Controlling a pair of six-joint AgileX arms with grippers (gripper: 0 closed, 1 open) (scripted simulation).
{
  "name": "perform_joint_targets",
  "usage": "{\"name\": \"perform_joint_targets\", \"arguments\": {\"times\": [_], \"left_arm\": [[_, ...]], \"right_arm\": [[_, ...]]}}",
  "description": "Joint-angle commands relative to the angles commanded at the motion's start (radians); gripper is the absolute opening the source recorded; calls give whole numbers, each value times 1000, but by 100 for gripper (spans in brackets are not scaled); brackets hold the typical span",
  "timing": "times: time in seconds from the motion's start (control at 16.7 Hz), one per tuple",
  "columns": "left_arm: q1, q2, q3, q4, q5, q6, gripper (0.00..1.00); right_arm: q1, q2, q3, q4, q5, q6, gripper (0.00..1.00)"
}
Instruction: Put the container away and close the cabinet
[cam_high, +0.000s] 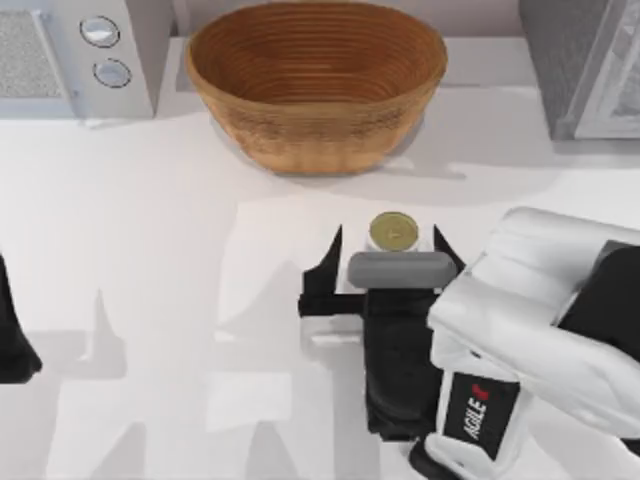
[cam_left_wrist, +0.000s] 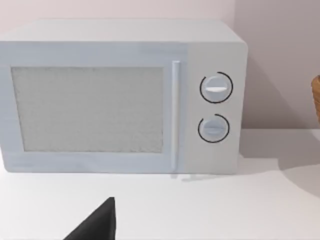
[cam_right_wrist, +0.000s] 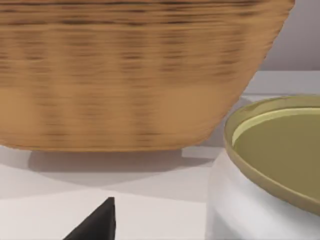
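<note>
While the container (cam_high: 394, 231) stands upright on the white table (cam_high: 150, 250), just in front of the woven basket (cam_high: 316, 80), the right gripper (cam_high: 390, 262) sits low around it with jaws spread wide, one fingertip (cam_high: 333, 250) on each side and neither seen touching the can; nothing is held yet. From the right wrist view the gold lid (cam_right_wrist: 280, 145) lies off to one side rather than centred, but the can stands about midway between the fingertips, so closing now should meet it evenly on both sides. A forward drift would knock it against the basket close behind. No open cabinet can be identified; a grey unit (cam_high: 585, 65) stands at the far right, a microwave (cam_left_wrist: 120, 95) at the far left. Left arm (cam_high: 15, 340) idles at the table's left edge; its fingers cannot be judged.
</note>
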Motion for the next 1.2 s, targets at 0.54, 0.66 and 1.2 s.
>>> {"name": "perform_joint_targets", "arguments": {"times": [0.54, 0.66, 1.2], "left_arm": [[0, 0, 0, 0, 0, 0, 100], [0, 0, 0, 0, 0, 0, 100], [0, 0, 0, 0, 0, 0, 100]], "right_arm": [[0, 0, 0, 0, 0, 0, 32], [0, 0, 0, 0, 0, 0, 17], [0, 0, 0, 0, 0, 0, 0]]}}
